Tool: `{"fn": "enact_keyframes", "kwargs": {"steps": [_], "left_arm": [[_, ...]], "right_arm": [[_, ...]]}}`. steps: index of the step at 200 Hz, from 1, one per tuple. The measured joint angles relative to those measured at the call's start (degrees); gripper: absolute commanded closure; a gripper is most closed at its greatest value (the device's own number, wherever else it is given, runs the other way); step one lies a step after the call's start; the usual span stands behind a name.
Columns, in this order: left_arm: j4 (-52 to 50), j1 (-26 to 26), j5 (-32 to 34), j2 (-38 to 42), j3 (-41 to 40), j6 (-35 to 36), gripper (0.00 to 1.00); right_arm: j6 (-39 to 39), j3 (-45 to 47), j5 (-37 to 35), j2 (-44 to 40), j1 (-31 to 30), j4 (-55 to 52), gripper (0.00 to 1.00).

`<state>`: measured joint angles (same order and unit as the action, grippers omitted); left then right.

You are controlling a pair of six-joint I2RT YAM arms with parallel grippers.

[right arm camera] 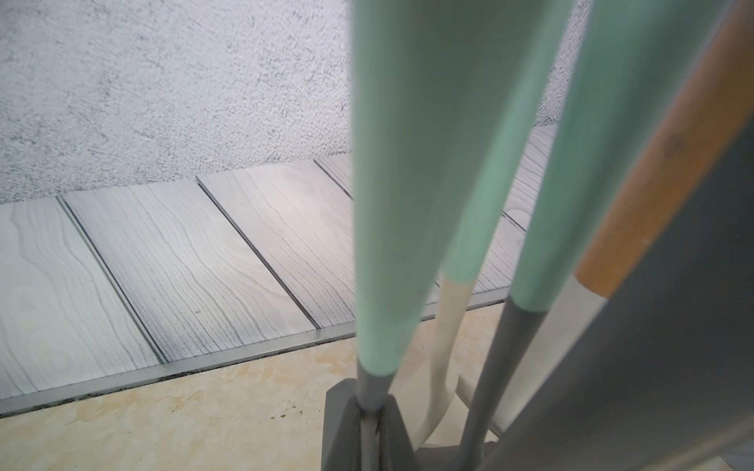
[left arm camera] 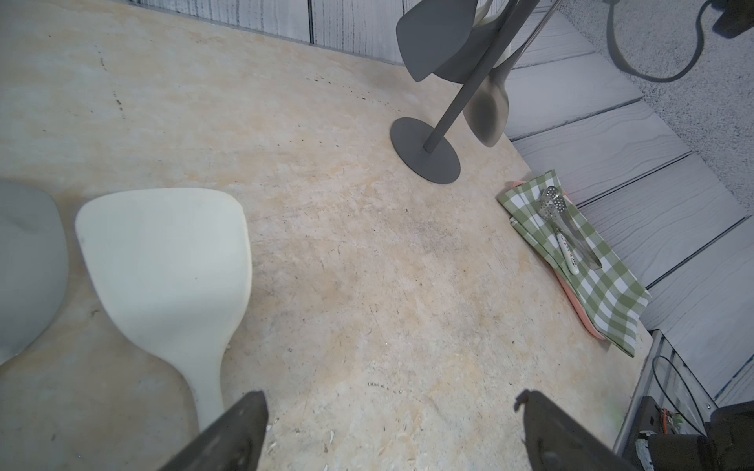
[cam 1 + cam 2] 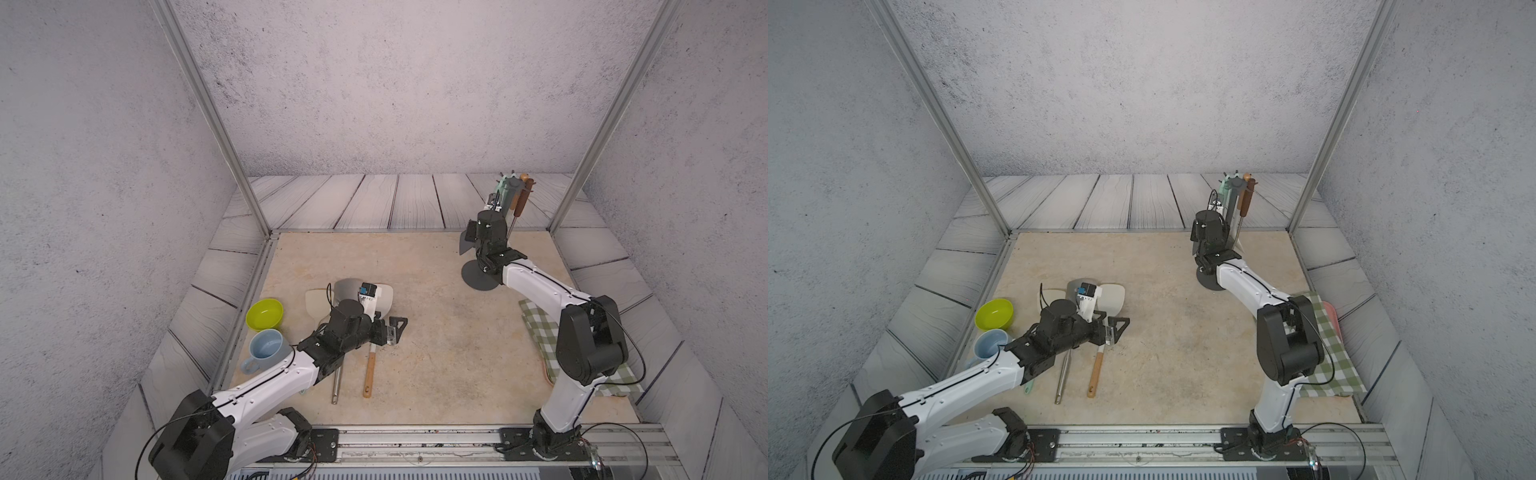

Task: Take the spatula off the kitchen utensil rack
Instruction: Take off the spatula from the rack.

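1. So, the spatula (image 1: 391, 183) (mint handle, grey neck) hangs on the kitchen utensil rack (image 3: 473, 279) at the far-right back of the desk (image 3: 436, 353). I judge it's not yet off its hook.
2. Grip: the right hand (image 1: 367, 403) is clamped on that grey neck, low down, w/ most of the handle above the pinch.
3. Risk 1: a sideways pull w/o lifting first → handle end prob. catches on the hook. The rack is a thin pole on a flat round base, so it could tip or skid.
4. Risk 2: neighbours hang v. close, w/ a second mint handle (image 1: 571, 163) and a wooden handle (image 1: 661, 171) just beside. A swing of the spatula could knock them off.
5. Risk 3: low pinch on a slim neck → tool may pivot or slip in the hand once free.
6. Right arm: stretched fwd from its base, elbow high over the gingham cloth (image 3: 540, 328). Forearm slopes to the rack, wrist raised beside the pole, hand aimed at the back wall.
7. Left arm: low over the desk's left-centre. The left hand (image 2: 391, 395) is wide apart, holding nothing, just beside a cream spatula (image 2: 163, 265) lying flat. It's well apart from the rack, so no clash likely.
8. Green bowl (image 3: 264, 313) & blue mug (image 3: 268, 351) sit near the desk's left edge, out of the way.
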<state>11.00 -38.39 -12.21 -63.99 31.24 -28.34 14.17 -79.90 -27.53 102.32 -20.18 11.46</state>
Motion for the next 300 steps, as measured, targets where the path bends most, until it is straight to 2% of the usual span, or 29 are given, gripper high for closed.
{"fn": "enact_keyframes", "kwargs": {"steps": [49,118,217,250,300], "left_arm": [[0.0,0.0,0.0,0.0,0.0,0.0,0.01],[0.0,0.0,-0.1,0.0,0.0,0.0,0.01],[0.0,0.0,-0.1,0.8,0.0,-0.1,0.01],[-0.3,0.0,-0.2,2.8,0.0,-0.2,0.01],[-1.7,0.0,0.7,11.4,0.0,-0.1,0.01]], "right_arm": [[-0.9,4.4,5.0,-3.1,0.2,2.5,1.00],[-1.2,10.8,15.6,-10.8,0.5,2.0,1.00],[-3.3,12.5,29.7,-18.1,1.7,2.3,1.00],[-6.2,12.5,38.3,-20.1,1.7,-2.6,1.00],[-9.9,12.6,48.9,-21.8,1.3,-15.5,1.00]]}}
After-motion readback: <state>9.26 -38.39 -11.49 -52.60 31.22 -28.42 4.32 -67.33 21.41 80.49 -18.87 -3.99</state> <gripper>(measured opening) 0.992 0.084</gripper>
